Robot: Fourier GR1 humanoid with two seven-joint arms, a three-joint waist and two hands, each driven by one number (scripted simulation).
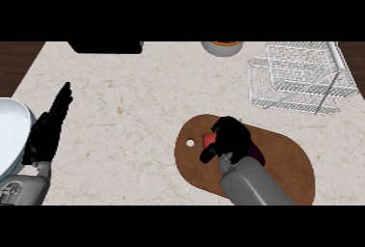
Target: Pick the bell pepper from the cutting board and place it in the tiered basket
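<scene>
Grey forearm, nearest at 5 o'clock, carries the right hand (230, 140) over the board (285, 164), fingers curled down round the red pepper (208, 139). Only a sliver of pepper shows at the hand's 9 o'clock edge, sitting on the board; whether it is lifted I cannot tell. That top-down grip suits raising it straight up. Something dark purple (258, 157) peeks out at the wrist's 3 o'clock. At 1 o'clock from the board waits the wire basket (299, 77), well apart. Over at 9 o'clock the left hand (50, 128) rests with fingers straight beside a white bowl (14, 130), out of the way.
</scene>
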